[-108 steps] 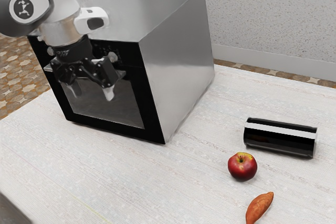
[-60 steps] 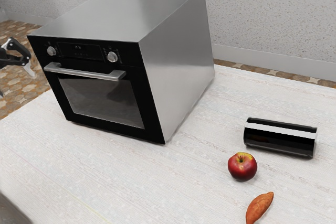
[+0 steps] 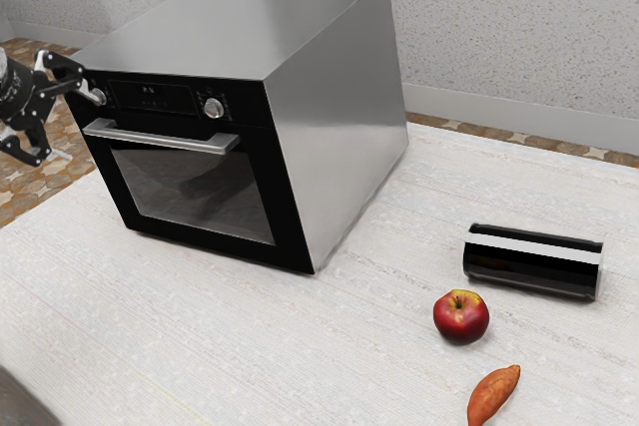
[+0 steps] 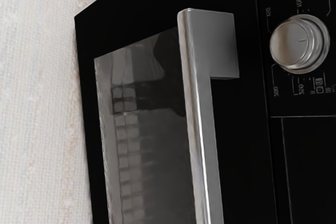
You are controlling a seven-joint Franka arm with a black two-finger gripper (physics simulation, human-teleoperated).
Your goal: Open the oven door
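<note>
One gripper (image 3: 80,128) is positioned at the exterior view's left edge, beside the front of the oven (image 3: 334,137); its two fingers are apart. The upper finger overlaps the nearer knob (image 3: 98,97) in the exterior view; I cannot confirm contact. A second knob (image 3: 213,108) is mounted on the same panel, with a display (image 3: 152,98) between the two. The door (image 3: 290,236) is shut, flush with the oven body. Its handle (image 3: 160,137) runs horizontally across the door above the window (image 3: 195,192), and the fingers are clear of it. My wrist view is directed at the oven front: one end bracket of the handle, part of the window and a silver knob are visible, and the window carries a dark shape and a row of lighter squares. The oven stands upright on the pale table (image 3: 300,346). Toward the exterior view's right, a black can (image 3: 534,271) with a light stripe lies on its side. A red and yellow apple (image 3: 461,317) rests near the can, and an orange sweet potato (image 3: 493,396) lies near the apple, at the exterior view's lower edge.
</note>
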